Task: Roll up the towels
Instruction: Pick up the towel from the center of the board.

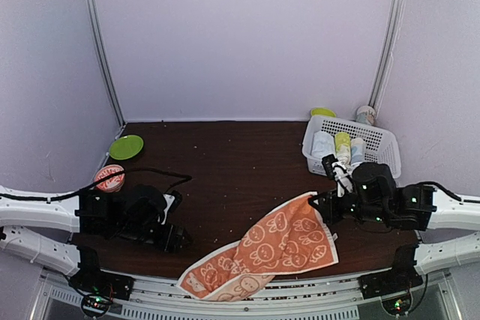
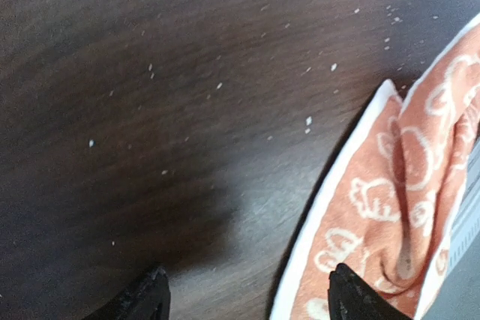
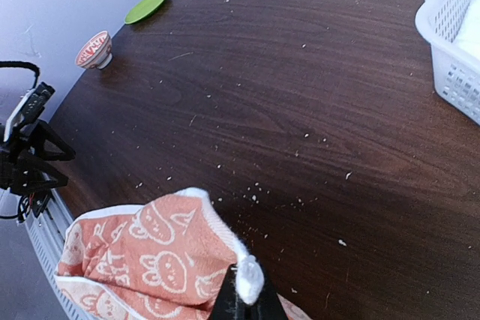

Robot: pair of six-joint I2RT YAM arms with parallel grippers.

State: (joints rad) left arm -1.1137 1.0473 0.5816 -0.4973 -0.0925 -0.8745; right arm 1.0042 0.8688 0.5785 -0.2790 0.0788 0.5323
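An orange towel (image 1: pixel 262 249) with cream rabbit patterns lies spread at the table's front edge, its near-left end hanging over the rail. My right gripper (image 1: pixel 321 201) is shut on the towel's far-right corner and holds it raised off the wood. In the right wrist view the white-hemmed corner (image 3: pixel 250 279) is pinched in that gripper (image 3: pixel 247 294). My left gripper (image 1: pixel 177 239) is open, low over the table beside the towel's left edge. In the left wrist view its right fingertip (image 2: pixel 352 297) is over the towel (image 2: pixel 390 207) and its left fingertip (image 2: pixel 148 299) over bare wood.
A white basket (image 1: pixel 384 140) with several rolled cloths stands at the back right, with a jar (image 1: pixel 366 114) behind it. A green plate (image 1: pixel 126 146) and a red-patterned bowl (image 1: pixel 109 177) sit at the far left. Crumbs dot the dark table (image 3: pixel 300 95).
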